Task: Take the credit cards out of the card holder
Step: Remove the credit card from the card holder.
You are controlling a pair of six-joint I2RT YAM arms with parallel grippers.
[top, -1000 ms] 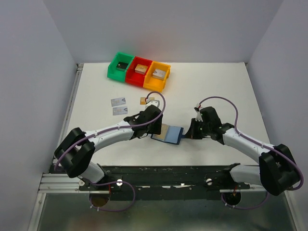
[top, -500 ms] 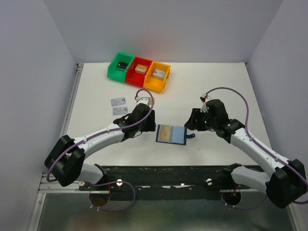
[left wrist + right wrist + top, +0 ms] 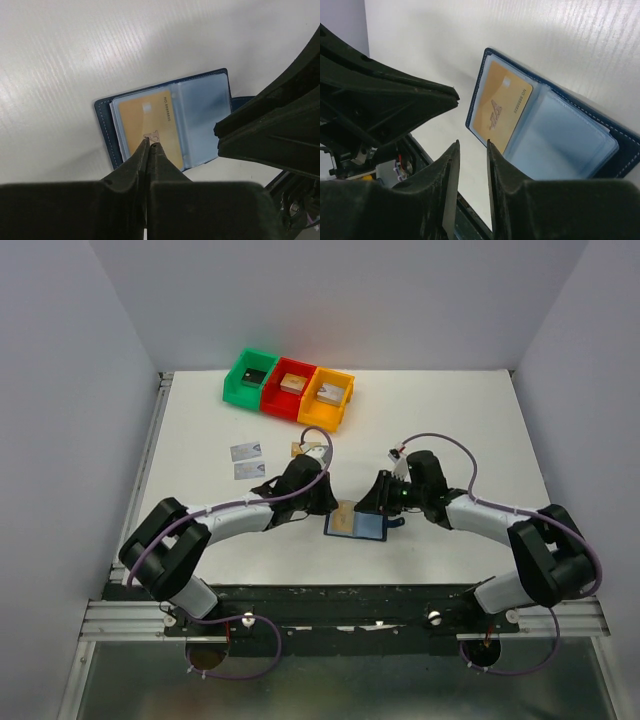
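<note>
Lying open on surface (image 3: 450, 420) between both hands: holder (image 3: 358, 522). Gold card (image 3: 150, 125) in left pocket, long axis in line with left hand (image 3: 149, 143), tips together above its near end. Right hand (image 3: 472, 145) slightly apart, empty, farther off.

I find the navy card holder (image 3: 366, 528) lying open and flat, 1 tan-gold card (image 3: 145, 117) inside its clear left pocket. 1 silver-grey card (image 3: 245, 451) and a second silver-grey card (image 3: 243, 471) lie flat, well apart to its far left.
</note>
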